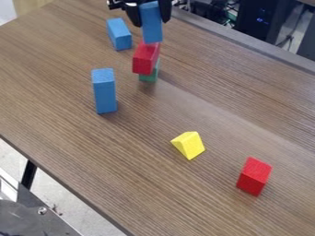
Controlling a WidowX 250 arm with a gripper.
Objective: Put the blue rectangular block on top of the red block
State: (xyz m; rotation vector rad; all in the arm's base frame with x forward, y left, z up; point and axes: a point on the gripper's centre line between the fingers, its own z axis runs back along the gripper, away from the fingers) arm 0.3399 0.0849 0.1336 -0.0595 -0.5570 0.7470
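Note:
At the top edge, the black gripper [148, 13] is shut on a blue rectangular block [151, 25], one finger on each side of it. The held block is upright, its lower end at the far end of a red block [145, 59]; I cannot tell whether the two touch. That red block lies lengthwise on a green block [149, 75], most of which is hidden beneath it.
Left of the stack, another blue block [119, 34] lies on the wooden table [73, 152]. A blue block [104, 91] stands upright nearer the camera. A yellow wedge [189, 144] and a second red block [254, 176] are toward the lower right.

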